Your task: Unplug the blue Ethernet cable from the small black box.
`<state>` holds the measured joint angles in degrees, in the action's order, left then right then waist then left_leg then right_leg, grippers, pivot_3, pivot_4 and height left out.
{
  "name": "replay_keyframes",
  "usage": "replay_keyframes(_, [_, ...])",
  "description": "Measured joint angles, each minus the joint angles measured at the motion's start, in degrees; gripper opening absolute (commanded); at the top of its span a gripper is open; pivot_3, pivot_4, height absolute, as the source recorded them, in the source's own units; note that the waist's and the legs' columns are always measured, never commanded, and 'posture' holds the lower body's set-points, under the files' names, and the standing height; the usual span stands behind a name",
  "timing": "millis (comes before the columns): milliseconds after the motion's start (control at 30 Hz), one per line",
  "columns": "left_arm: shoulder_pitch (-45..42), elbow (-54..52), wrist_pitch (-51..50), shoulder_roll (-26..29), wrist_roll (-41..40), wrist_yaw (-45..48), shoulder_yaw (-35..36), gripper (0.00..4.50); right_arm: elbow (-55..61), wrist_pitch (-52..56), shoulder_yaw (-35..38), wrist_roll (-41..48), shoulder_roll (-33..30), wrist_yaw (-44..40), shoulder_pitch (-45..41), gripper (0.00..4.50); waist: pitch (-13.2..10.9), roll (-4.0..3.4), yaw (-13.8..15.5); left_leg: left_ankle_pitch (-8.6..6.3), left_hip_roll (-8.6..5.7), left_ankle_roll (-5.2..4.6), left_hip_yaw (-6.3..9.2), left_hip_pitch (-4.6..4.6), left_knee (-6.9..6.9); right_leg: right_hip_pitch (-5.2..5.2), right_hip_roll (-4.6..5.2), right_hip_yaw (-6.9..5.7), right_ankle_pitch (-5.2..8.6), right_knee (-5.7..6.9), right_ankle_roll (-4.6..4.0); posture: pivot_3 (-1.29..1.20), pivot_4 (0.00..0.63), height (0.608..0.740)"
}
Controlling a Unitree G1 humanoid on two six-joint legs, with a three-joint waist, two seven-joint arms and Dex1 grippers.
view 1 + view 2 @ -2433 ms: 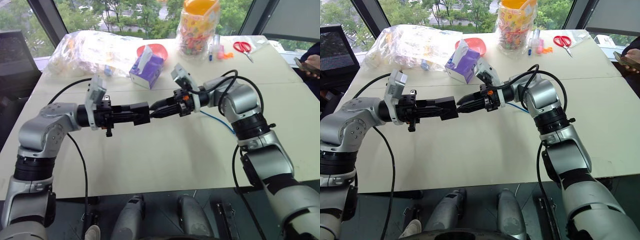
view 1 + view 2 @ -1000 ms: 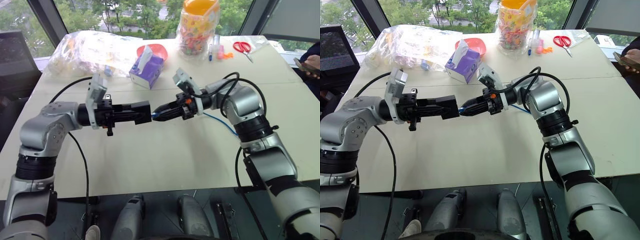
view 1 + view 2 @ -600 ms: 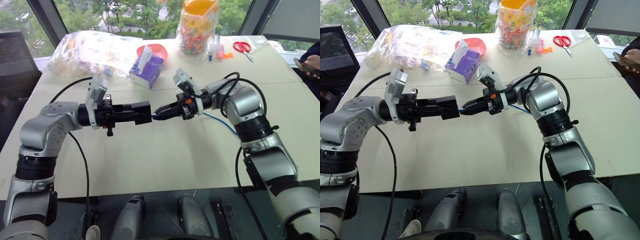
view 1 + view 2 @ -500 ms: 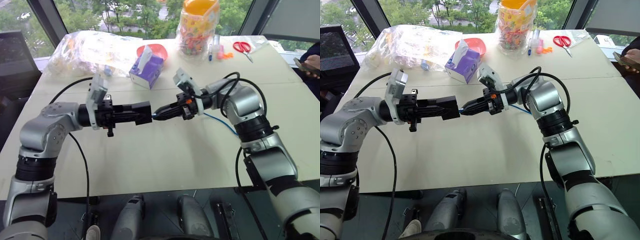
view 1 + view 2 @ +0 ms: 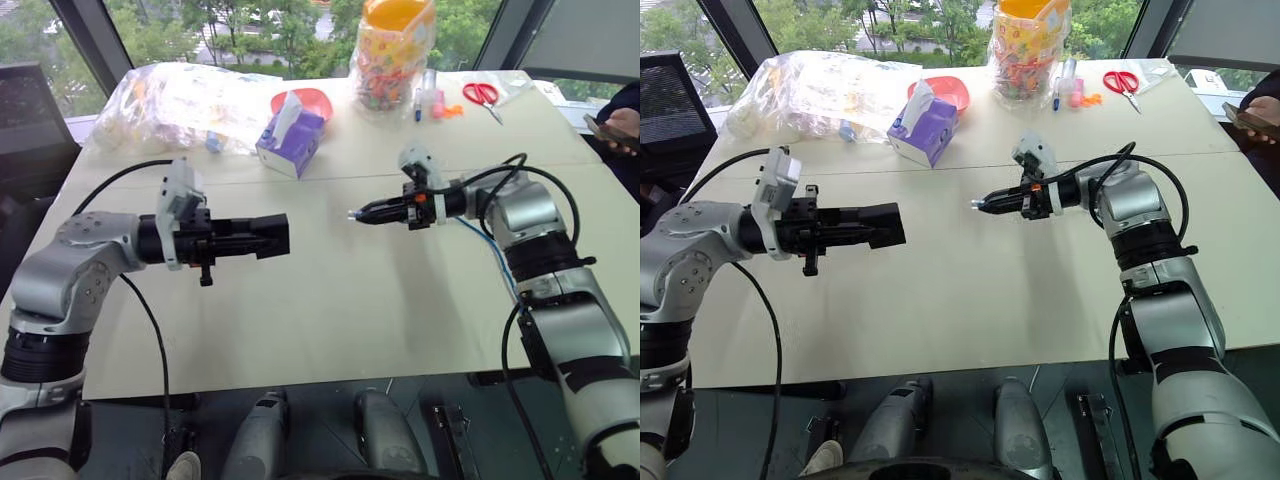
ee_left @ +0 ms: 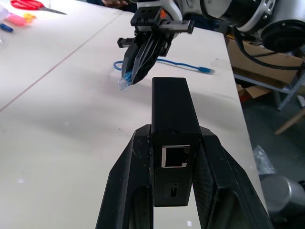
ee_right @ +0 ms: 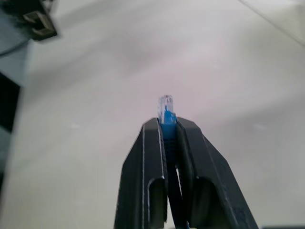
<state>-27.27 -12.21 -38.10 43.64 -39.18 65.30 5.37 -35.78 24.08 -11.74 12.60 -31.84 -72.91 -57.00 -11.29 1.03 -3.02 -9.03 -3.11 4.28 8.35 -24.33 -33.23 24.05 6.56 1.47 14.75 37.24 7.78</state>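
Note:
The small black box hangs level above the table, with my left gripper shut on its sides. In the left wrist view the box shows an empty port facing the camera. My right gripper is shut on the blue Ethernet cable just behind its clear plug. The plug is free, a hand's width to the right of the box. The rest of the blue cable trails back along my right arm, and its far end lies on the table.
At the back of the table stand a purple tissue box, a red bowl, a clear plastic bag and a candy jar. Red scissors lie at the far right. A person's hand shows at the right edge.
My right gripper has drawn away to the right with the blue plug, which has come out of the box. A gap now lies between them. The left gripper kept its place.

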Motion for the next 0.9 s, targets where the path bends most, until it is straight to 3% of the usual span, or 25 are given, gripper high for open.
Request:
replay_keyframes(200, [1.8,2.0,9.2,-8.1,7.6,-6.4,-3.5,0.49,-19.5,-14.0,-0.3,-11.2,5.6,24.4,-2.6,0.04,0.0,-0.01,0.4,0.04,-0.04,0.04,-0.03,0.00,-0.01,-0.01,0.01,0.04,-0.01,-0.02,-0.02,0.00,0.150,0.728])
replay_keyframes(367, [3.4,6.3,17.5,-13.3,14.4,-10.4,-6.8,0.49,-28.9,-18.9,1.5,-14.3,6.7,36.3,-5.8,0.04,0.0,-0.01,0.5,0.04,-0.04,0.04,-0.03,-0.03,-0.01,0.01,0.01,0.04,-0.02,-0.01,-0.02,0.00,0.150,0.728])
replay_keyframes(500, [2.7,11.5,24.8,-16.7,19.6,-13.5,-7.9,0.49,-31.4,-20.7,3.4,-14.8,7.4,39.4,-6.8,1.67,0.0,-0.02,0.3,0.04,-0.03,0.03,-0.03,0.01,-0.01,-0.01,0.00,0.05,-0.03,0.00,-0.03,0.00,0.150,0.728])
replay_keyframes(667, [0.1,16.7,26.6,-21.1,21.7,-17.6,-8.1,0.49,-30.9,-19.7,5.1,-14.6,8.2,37.6,-6.7,4.31,0.0,-0.03,0.3,0.05,-0.04,0.01,-0.03,0.01,-0.01,-0.01,-0.01,0.05,-0.08,0.01,0.06,0.00,0.150,0.728])
replay_keyframes(900, [-4.2,26.3,27.5,-26.2,23.3,-22.2,-8.0,0.49,-13.5,-9.5,11.2,-9.3,7.7,36.2,-0.7,4.42,0.0,-0.03,0.5,0.05,-0.05,0.01,-0.01,0.00,-0.08,-0.06,-0.01,0.05,-0.11,0.01,0.13,0.00,0.150,0.728])
